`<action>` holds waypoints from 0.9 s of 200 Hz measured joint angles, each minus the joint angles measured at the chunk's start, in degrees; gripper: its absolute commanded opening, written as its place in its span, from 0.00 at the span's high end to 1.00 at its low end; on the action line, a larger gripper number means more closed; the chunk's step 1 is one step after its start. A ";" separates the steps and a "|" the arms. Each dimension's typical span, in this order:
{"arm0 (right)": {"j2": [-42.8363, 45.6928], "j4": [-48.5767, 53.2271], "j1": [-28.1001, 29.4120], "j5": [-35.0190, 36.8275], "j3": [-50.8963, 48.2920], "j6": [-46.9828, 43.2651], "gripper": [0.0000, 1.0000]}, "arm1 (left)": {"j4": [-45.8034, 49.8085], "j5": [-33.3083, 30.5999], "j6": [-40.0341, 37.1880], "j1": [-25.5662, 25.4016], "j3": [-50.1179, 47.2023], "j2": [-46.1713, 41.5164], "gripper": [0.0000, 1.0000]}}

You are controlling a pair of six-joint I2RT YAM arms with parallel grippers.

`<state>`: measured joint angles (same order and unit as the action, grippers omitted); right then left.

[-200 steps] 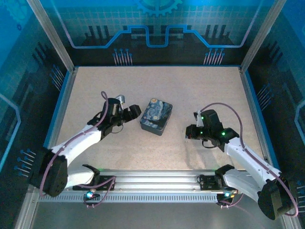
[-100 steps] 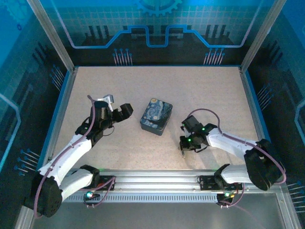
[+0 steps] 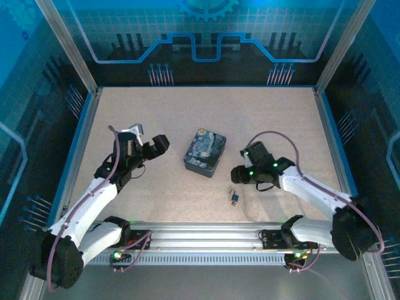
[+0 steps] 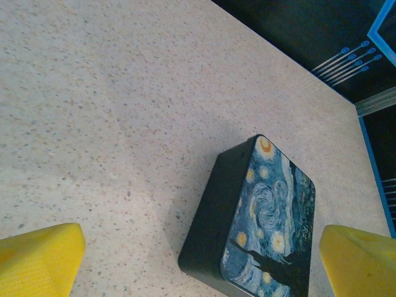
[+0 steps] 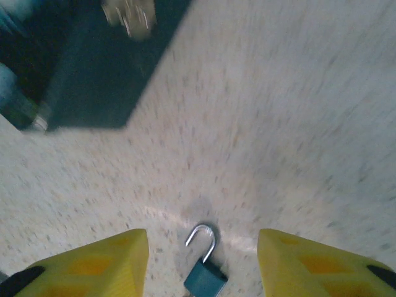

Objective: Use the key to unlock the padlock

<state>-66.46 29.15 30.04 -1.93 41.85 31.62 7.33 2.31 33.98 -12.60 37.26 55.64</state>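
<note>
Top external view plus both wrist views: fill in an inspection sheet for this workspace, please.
Surface: speckled beige table, no spills seen.
Job's things: padlock lying on the table, one shackle end looks free; key not made out.
Clutter: painted tin, lid on, mid-table.
Grippers: left gripper open, empty, facing the tin; right gripper open, empty, over the padlock.
Cables: purple cables loop over both arms, clear of the items.
Surroundings: blue printed panels, metal frame; nothing else seen.
</note>
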 measured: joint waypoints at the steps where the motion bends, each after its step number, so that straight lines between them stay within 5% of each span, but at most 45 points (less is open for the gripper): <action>1: 0.22 0.00 -0.15 0.04 0.09 -0.17 0.45 | 0.07 0.00 -0.04 0.04 0.04 -0.04 0.01; 36: 9.27 0.00 -7.13 4.83 2.38 -5.84 0.28 | 0.55 -3.23 -3.26 2.19 1.92 -1.81 0.01; 64: 13.62 -0.48 -12.35 9.18 2.29 -10.56 0.00 | -0.22 -9.53 -7.67 2.51 1.77 -4.02 0.01; 122: 13.64 -12.74 -21.35 12.48 -6.16 -21.66 0.00 | -16.02 -25.40 -22.64 2.75 -10.36 -5.70 0.01; 180: 4.63 -34.10 -26.47 13.07 -18.53 -23.78 0.00 | -26.86 -28.41 -28.74 4.63 -17.70 -0.07 0.01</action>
<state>-61.82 -4.95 3.57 11.14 23.31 7.84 -19.53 -26.11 5.23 -7.97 19.55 55.57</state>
